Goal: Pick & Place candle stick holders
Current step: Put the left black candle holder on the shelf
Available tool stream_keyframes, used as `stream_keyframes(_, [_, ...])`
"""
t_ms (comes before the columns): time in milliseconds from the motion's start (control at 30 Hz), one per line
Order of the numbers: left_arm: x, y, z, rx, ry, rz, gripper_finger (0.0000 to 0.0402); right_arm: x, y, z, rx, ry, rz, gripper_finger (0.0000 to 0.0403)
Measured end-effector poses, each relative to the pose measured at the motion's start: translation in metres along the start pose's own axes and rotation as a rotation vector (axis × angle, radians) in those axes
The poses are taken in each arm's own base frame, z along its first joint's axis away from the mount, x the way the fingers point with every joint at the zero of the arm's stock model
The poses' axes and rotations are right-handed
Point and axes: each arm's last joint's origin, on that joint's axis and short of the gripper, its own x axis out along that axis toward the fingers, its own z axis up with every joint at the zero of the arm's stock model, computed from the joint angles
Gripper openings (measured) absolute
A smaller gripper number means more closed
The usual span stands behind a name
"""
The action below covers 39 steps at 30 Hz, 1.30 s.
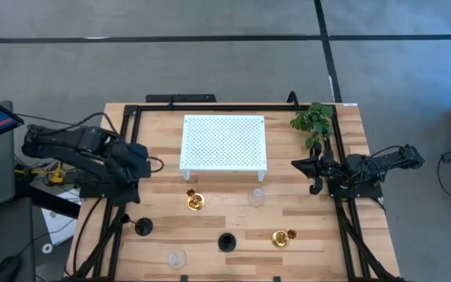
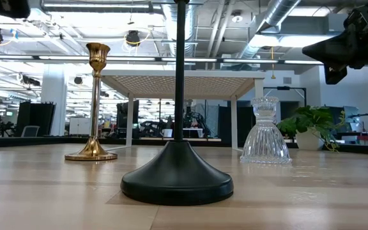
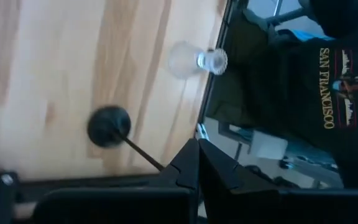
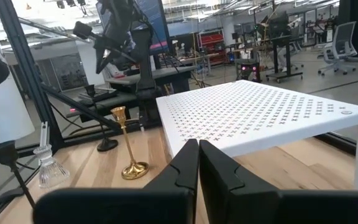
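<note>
Six candle stick holders stand upright on their round bases on the wooden table. There are two gold ones [image 1: 196,200] [image 1: 283,236], two black ones [image 1: 142,227] [image 1: 226,242] and two clear glass ones [image 1: 256,197] [image 1: 177,258]. My left gripper [image 1: 137,162] hangs shut and empty above the table's left side, with a black holder [image 3: 109,126] and a glass holder [image 3: 197,60] in its wrist view. My right gripper [image 1: 312,169] hangs shut and empty above the right side, facing a gold holder [image 4: 129,144] and the platform.
A white perforated platform [image 1: 223,141] stands on four legs at the table's far middle. A green plant sprig [image 1: 313,121] sits at the far right corner. A dark frame [image 1: 233,108] runs along the table's edges. A person in a dark printed shirt [image 3: 328,93] stands beside the table.
</note>
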Motion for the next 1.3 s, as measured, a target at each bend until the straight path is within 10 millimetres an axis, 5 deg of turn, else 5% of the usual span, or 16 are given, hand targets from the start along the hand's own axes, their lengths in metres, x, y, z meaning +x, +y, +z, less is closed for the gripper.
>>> stream_keyframes(600, [0.027, -0.028, -0.041, 0.046, 0.222, 0.204, 0.0003, 0.000, 0.000, 0.000, 0.009, -0.002, -0.003, 0.0005])
stream_keyframes(1300, [0.028, -0.029, -0.039, 0.086, 0.032, 0.293, 0.0030, 0.000, 0.000, 0.000, 0.035, -0.002, -0.003, 0.0005])
